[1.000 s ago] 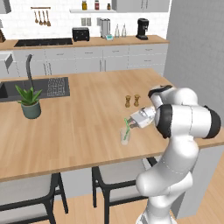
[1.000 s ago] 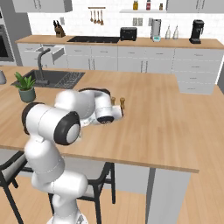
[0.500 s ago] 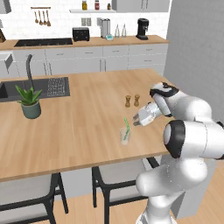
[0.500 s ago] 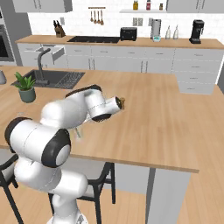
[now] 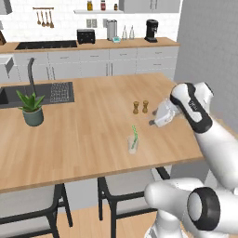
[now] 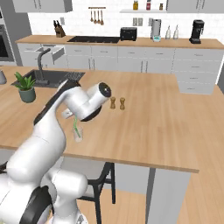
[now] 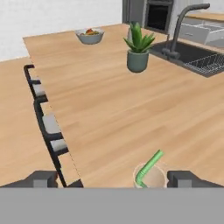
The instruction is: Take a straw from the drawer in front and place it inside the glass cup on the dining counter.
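Wooden bench carried the glass cup, light and tippable, holding a thin, stiff straw best pinched mid-shaft; gripper jaws apart, empty

1. dining counter: light wood, visible grain, matt.
2. glass cup: clear, whitish, translucent.
3. straw: smooth bright-green plastic look.
4. potted plant's pot: matt grey-green, smooth.
5. shakers: brown wood look.
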Controlling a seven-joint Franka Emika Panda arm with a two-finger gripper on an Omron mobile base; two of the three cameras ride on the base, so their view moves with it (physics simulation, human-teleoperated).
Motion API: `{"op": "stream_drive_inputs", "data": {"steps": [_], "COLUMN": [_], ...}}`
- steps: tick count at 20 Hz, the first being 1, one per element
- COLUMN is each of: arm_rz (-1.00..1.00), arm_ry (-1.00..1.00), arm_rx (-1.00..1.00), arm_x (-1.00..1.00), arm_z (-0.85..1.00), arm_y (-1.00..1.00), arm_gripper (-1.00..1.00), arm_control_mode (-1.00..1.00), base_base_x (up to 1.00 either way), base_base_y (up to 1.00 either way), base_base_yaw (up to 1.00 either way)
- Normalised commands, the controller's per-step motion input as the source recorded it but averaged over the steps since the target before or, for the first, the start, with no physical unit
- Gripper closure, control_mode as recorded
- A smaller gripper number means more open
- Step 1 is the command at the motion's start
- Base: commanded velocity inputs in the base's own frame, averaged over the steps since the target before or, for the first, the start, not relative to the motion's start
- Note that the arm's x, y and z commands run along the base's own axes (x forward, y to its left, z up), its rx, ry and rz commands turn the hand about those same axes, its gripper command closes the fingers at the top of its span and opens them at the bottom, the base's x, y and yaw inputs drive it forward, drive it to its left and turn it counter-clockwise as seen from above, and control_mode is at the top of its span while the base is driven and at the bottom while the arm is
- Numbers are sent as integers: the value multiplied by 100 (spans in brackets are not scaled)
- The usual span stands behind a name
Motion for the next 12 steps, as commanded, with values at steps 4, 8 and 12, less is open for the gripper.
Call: {"op": "stream_drive_inputs", "data": {"steps": [4,8,12], "arm_rz": [-32,-36,-28], "arm_ry": [-1,0,16], "arm_rx": [-38,-43,-25], "arm_x": [-65,-49,-52], "arm_z": [63,39,15], "arm_y": [0,0,-9], "arm_gripper": [-100,-100,-100], "arm_control_mode": [-100,-100,-100], "base_base_x": [0,0,0], "base_base_y": [0,0,0], "base_base_yaw": [0,0,0]}}
